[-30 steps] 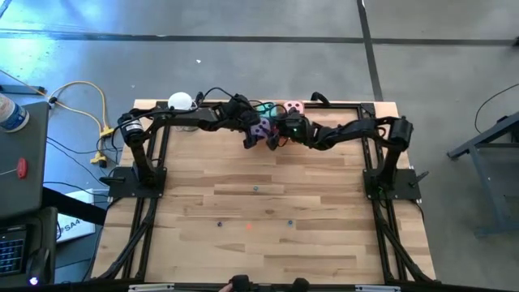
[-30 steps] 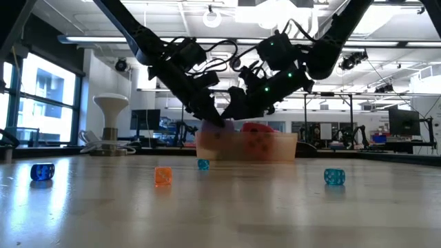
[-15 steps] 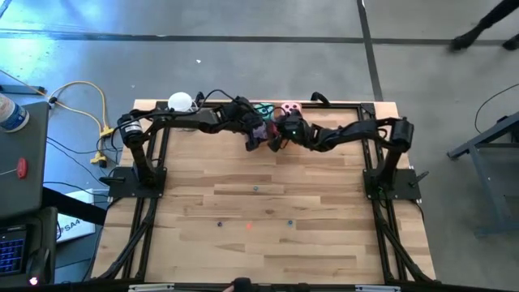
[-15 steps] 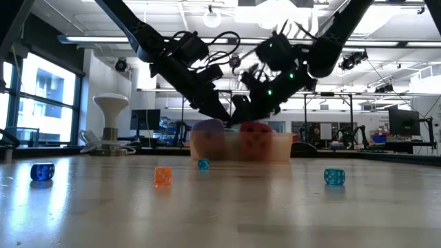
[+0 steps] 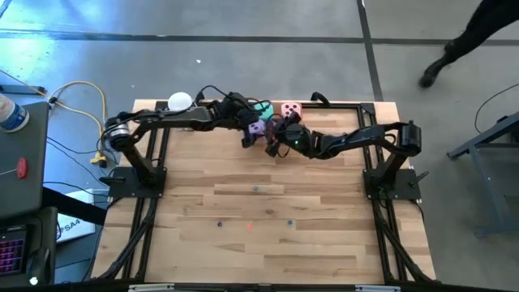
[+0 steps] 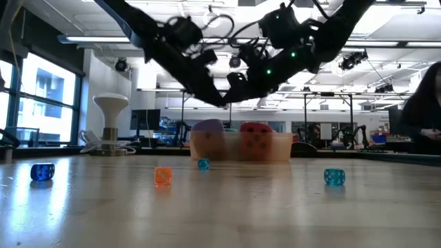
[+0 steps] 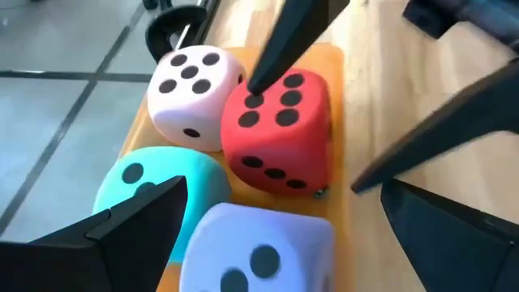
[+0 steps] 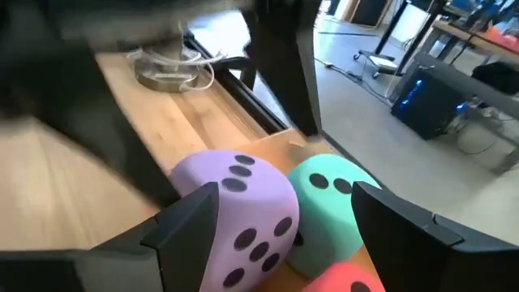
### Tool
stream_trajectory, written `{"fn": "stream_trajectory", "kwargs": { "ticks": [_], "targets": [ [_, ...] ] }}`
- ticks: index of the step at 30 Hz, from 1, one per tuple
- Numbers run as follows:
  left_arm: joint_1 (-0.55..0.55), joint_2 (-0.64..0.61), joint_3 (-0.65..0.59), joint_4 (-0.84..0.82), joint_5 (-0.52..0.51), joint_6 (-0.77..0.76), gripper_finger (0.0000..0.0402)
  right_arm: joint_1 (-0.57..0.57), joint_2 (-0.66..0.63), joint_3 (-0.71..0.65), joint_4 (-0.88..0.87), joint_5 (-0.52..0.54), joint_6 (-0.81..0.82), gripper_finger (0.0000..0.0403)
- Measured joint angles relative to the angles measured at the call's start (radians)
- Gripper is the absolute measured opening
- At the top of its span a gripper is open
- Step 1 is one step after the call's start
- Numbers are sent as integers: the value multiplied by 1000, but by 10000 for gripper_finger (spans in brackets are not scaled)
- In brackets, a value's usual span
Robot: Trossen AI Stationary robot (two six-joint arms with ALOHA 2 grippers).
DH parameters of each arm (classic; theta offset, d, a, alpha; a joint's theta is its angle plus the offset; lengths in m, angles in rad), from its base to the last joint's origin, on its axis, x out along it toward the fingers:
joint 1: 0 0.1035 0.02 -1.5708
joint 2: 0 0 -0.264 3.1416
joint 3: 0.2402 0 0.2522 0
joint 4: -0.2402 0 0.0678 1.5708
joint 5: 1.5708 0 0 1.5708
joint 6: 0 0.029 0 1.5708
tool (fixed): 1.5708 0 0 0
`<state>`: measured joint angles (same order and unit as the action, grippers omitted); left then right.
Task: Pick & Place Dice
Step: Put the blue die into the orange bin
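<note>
- My left gripper hangs in the air over the tray at the far edge of the table. Its fingers are wide apart and hold nothing.
- My right gripper hangs just beside it over the same tray. Its fingers are apart too, with nothing between them.
- All four big dice sit packed together in the tray, touching each other.
- The pink die and the red die sit side by side.
- The teal die and the purple die sit side by side next to them.
- Small dice lie in the middle of the table and near its front edge: a blue one, an orange one and a light blue one.
- A person walks on the floor past the far right corner.
</note>
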<state>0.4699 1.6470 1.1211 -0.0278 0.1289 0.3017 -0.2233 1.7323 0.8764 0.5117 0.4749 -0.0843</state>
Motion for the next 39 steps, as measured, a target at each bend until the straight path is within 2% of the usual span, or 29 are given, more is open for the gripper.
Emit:
{"fn": "stream_trajectory", "kwargs": {
  "ticks": [6, 11, 14, 17, 21, 26, 30, 33, 39],
  "targets": [
    [-43, -149, 1, -236, 3, -6, 399, 126, -34, -2, -68, 170, -67, 275],
    [-83, -261, 0, -545, 0, -92, 399, 245, -118, -32, -186, 300, -66, 275],
    [-126, -321, -33, -638, -2, -165, 399, 307, -183, -80, -228, 358, -13, 275],
    [-183, -395, -105, -630, -21, -258, 399, 358, -247, -135, -271, 371, 61, 275],
    [-289, -487, -219, -611, -126, -394, 399, 422, -306, -211, -283, 352, 170, 275],
    [-469, -571, -378, -474, -218, -549, 399, 490, -311, -273, -202, 231, 251, 275],
    [-619, -587, -492, -321, -273, -603, 399, 517, -291, -284, -79, 134, 227, 275],
    [-725, -582, -550, -268, -314, -638, 399, 532, -286, -284, -5, 96, 214, 275],
    [-943, -582, -602, -241, -539, -710, 399, 564, -286, -284, 24, 68, 253, 275]
  ]
}}
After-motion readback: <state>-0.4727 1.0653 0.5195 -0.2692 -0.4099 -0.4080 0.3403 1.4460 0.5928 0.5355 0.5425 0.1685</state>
